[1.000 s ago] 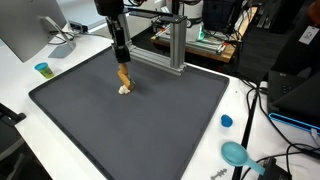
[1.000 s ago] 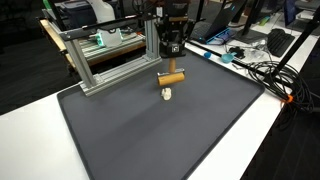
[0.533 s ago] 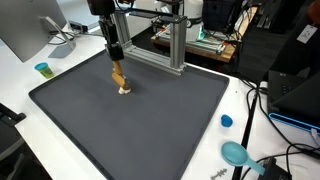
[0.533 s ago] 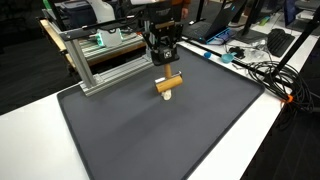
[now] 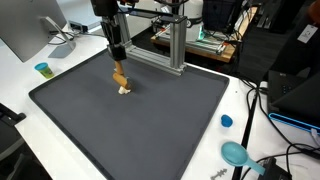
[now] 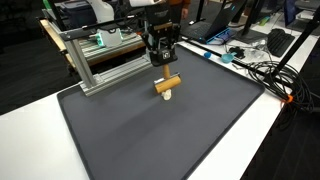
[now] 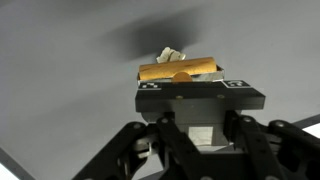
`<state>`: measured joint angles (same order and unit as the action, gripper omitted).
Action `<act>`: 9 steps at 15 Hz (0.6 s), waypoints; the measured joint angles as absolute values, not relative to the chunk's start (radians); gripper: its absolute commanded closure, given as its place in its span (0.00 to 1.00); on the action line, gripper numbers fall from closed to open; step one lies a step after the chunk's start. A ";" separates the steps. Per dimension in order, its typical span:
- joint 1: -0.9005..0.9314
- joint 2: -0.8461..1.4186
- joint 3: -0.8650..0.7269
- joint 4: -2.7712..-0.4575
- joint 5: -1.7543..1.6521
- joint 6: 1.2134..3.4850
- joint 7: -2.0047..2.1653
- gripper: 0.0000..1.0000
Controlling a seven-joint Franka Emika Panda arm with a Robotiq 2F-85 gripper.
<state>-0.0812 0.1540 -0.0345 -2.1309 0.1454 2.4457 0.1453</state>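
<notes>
Biggest thing here is the white bench [image 5: 14,92], and most of its top is covered by a dark grey mat [image 5: 150,130]. Along the far edge of the mat there's an aluminium extrusion frame [image 6: 100,62]. A monitor [image 5: 25,30] sits at the far left corner.

The arm comes down over the far-left part of the mat, just in front of the frame. The gripper [image 6: 163,63] points straight down. Right under its tips is a short tan cylinder [image 6: 168,84] lying crosswise, and a small white crumpled piece [image 6: 167,96] is touching its underside. In the wrist view the tan cylinder [image 7: 178,70] runs sideways right at the end of the gripper, with the white piece [image 7: 170,53] poking out just beyond it. The fingers are clamped on the cylinder's upright stem, holding it up off the mat.

Small stuff on the bare bench: a teal scoop-looking thing [image 5: 235,153] at the near right, a little teal cup [image 5: 42,69] off the mat's left edge, and a blue cap [image 5: 226,121] just beside the mat's right edge.
</notes>
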 measured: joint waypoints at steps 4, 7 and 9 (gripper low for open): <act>-0.071 0.169 -0.036 -2.140 0.095 2.466 0.174 0.78; -0.068 0.174 -0.037 -2.145 0.074 2.466 0.174 0.78; -0.059 0.183 -0.036 -2.145 0.072 2.466 0.174 0.78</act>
